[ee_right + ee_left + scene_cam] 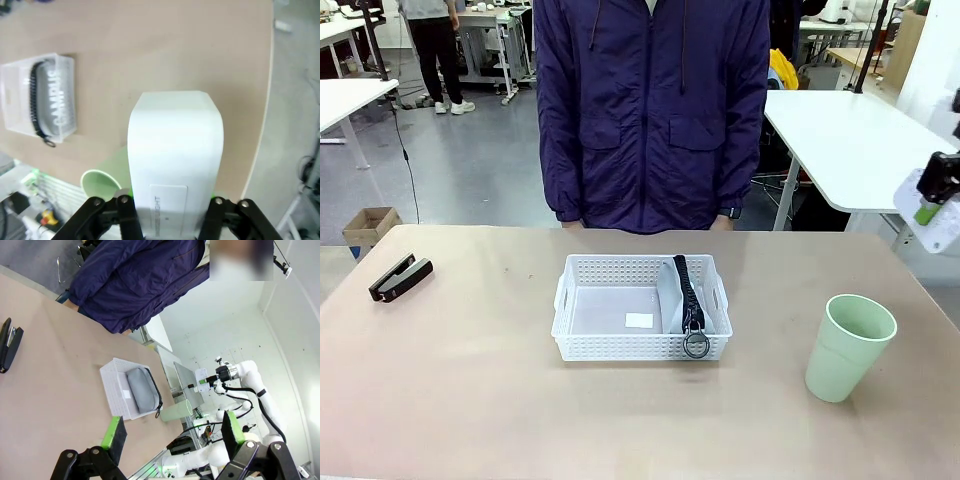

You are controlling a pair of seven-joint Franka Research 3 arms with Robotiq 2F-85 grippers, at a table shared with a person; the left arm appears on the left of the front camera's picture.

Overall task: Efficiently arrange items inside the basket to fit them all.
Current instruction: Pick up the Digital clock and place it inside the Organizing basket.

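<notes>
**R gripper clamped on box, up off the table; L gripper released**

Front view:
- White basket (620, 267) at table centre, near the person (650, 110) in a dark jacket at the far edge.
- Grey pouch (672, 292) inside it, stood on edge against the R-hand short end. Zipper up, ring pull hanging over the near rim.
- Black stapler (400, 277) flat on the table, far L, well apart from the basket.
- Pale green cup (848, 346) upright, R of the basket, mouth up.
- Right gripper (930, 208) at the R picture edge, raised above and beyond the cup, clenched on the small white box (942, 232). Well apart from the basket.

L wrist view:
- Left gripper (172, 432) with jaws spread wide, released, high over the table.
- Basket (111, 382) w/ pouch (142, 390) ahead of the fingers. Cup (175, 412) just past the basket.
- Stapler (9, 342) at the picture's L edge, far off to the side.
- Right gripper (209, 380) seen farther off, beyond the basket, w/ the box (201, 375) in its grip.

R wrist view:
- Right gripper (172, 212) grasping the box (175, 145), which rises upright between both fingers (125, 212).
- Cup (102, 180) on the table below, partly hidden behind the box, mouth toward the camera.
- Basket (15, 100) at the picture's L edge, pouch (60, 97) inside, zipper along one side. Well clear of the held box.
</notes>
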